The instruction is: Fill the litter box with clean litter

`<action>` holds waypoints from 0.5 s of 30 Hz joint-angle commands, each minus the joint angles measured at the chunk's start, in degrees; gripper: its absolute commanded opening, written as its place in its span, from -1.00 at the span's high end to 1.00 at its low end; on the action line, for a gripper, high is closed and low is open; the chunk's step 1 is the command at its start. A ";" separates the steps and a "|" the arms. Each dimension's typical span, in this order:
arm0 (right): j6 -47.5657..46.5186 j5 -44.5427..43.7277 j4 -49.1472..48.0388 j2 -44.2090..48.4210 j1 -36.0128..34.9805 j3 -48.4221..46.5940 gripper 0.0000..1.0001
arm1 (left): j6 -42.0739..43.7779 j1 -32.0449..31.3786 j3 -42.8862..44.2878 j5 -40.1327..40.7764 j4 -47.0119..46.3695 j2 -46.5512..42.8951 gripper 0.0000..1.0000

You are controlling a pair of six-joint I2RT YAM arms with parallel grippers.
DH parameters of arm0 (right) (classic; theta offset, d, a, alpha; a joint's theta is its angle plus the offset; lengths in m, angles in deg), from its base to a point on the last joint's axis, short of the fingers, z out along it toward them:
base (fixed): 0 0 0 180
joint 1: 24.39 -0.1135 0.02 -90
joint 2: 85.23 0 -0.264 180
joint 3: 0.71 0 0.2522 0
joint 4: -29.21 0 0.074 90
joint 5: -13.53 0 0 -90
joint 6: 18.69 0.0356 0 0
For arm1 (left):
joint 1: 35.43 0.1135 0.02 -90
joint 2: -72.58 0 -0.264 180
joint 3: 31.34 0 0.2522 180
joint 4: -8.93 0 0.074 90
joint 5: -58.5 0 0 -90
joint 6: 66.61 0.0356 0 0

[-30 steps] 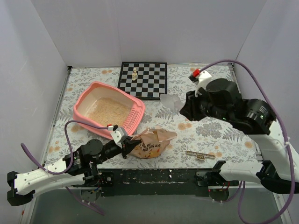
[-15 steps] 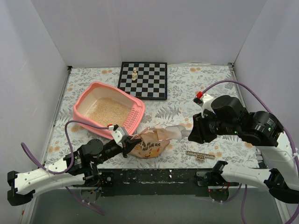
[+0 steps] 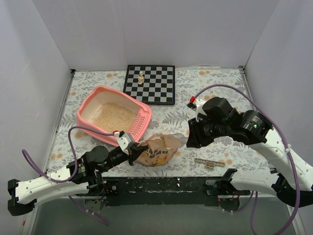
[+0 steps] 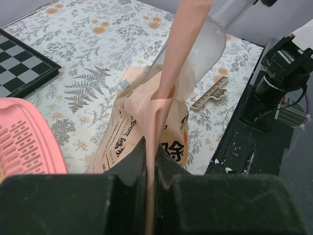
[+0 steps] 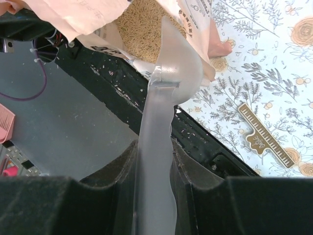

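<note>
With left gripper (image 4: 150, 149) pinching bag (image 3: 155, 152) lip and right gripper (image 5: 154, 152) clamping scoop (image 5: 174, 63) handle, push bowl deep into litter (image 5: 146, 22), lift level.

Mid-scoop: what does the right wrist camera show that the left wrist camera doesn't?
Right wrist only: clean litter inside the open litter bag, and the right gripper clamped on the handle of the clear scoop. Left wrist only: the left gripper pinching the bag's edge, the grate of the litter box, and a chessboard corner. Both: bag, scoop at its mouth, wooden ruler.
</note>
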 commanded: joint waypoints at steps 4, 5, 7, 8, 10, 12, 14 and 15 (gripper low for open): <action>-0.65 7.06 -6.49 -4.82 -0.01 4.13 0.97 | 0.69 -0.03 2.24 -2.26 -4.76 -1.33 1.00; -0.74 7.50 -6.84 -5.79 -0.01 4.65 0.97 | 0.78 -0.03 2.32 -2.26 -4.76 -1.42 1.00; 0.13 5.15 -7.63 -7.38 0.08 5.01 0.97 | 0.69 -0.03 2.41 -2.43 -4.85 -1.68 1.00; 0.84 4.44 -8.33 -7.82 0.51 5.01 0.97 | 0.43 -0.03 2.50 -2.52 -4.76 -1.60 1.00; 2.24 2.68 -10.00 -8.26 1.83 5.01 0.97 | 0.08 -0.03 2.59 -2.96 -4.67 -1.59 1.00; 3.82 0.93 -11.76 -8.17 3.15 5.01 0.97 | -0.27 -0.03 2.67 -3.14 -4.59 -1.51 1.00; 4.97 -0.48 -13.34 -8.09 4.12 5.36 0.97 | -0.45 -0.03 2.76 -3.40 -4.59 -1.42 1.00; 5.50 -1.10 -14.13 -8.00 4.73 5.80 0.97 | -0.45 -0.03 2.76 -3.49 -4.59 -1.33 1.00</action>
